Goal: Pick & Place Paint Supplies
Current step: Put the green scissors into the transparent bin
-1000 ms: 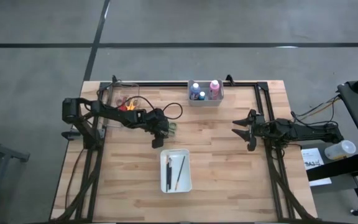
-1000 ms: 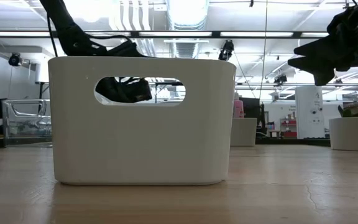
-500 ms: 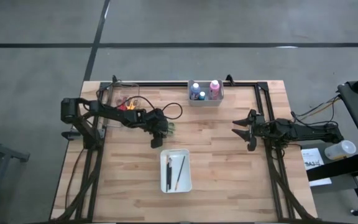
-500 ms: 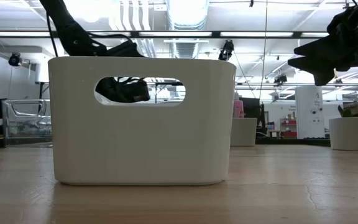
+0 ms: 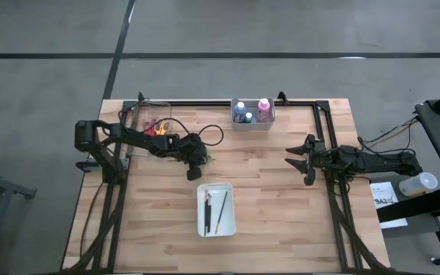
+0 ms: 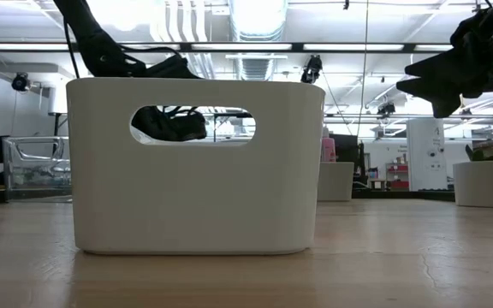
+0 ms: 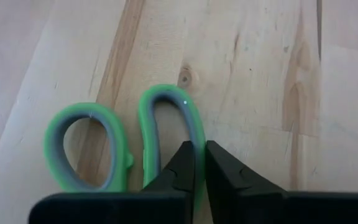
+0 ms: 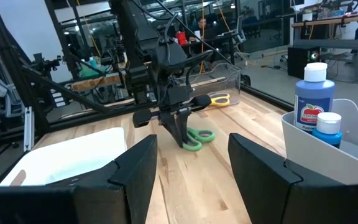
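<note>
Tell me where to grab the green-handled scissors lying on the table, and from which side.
Grip the green-handled scissors across the rim of one handle loop, coming straight down from above. They lie flat on the wooden table, so only a thin raised loop rim offers a pinch. The left gripper already sits there, fingers nearly together on the inner loop. The right gripper waits apart, open.

Light wooden plank table (image 5: 281, 214) with a knot in its grain. White rectangular plastic bin (image 5: 230, 221) with an oval handle cutout, near the table's front centre. Clear plastic box (image 5: 140, 114) at the far left corner. Small grey tub (image 5: 252, 125) at the far edge (centre). Grey concrete floor (image 5: 44, 46) around the table.
</note>
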{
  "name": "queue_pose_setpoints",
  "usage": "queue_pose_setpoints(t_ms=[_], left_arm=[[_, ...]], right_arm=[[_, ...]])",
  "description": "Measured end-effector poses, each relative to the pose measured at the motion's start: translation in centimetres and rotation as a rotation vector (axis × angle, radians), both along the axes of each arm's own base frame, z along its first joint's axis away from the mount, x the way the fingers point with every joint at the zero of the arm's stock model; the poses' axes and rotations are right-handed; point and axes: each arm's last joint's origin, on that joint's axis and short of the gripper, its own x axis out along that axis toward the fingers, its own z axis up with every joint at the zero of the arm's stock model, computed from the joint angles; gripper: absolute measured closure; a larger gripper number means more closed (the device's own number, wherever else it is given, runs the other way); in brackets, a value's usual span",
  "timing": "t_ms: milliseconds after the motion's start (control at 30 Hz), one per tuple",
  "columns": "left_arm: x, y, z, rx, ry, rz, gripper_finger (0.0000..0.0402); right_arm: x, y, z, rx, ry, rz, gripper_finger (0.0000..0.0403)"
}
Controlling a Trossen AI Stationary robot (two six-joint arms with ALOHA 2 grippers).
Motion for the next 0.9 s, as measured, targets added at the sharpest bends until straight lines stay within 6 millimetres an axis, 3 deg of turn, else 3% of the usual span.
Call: queue_pose_setpoints(t_ms=[433,900], left_arm=[[0.3,0.1,0.6,0.003,-0.030,0.016,0.0384],[1.4,0.3,5.2,-0.018,-0.052,0.050,0.0367]], right_arm=[[0.0,0.0,0.0,0.000,0.000,-0.001,0.0209],[0.0,0.0,0.0,0.000,0.001,-0.003,0.0209]])
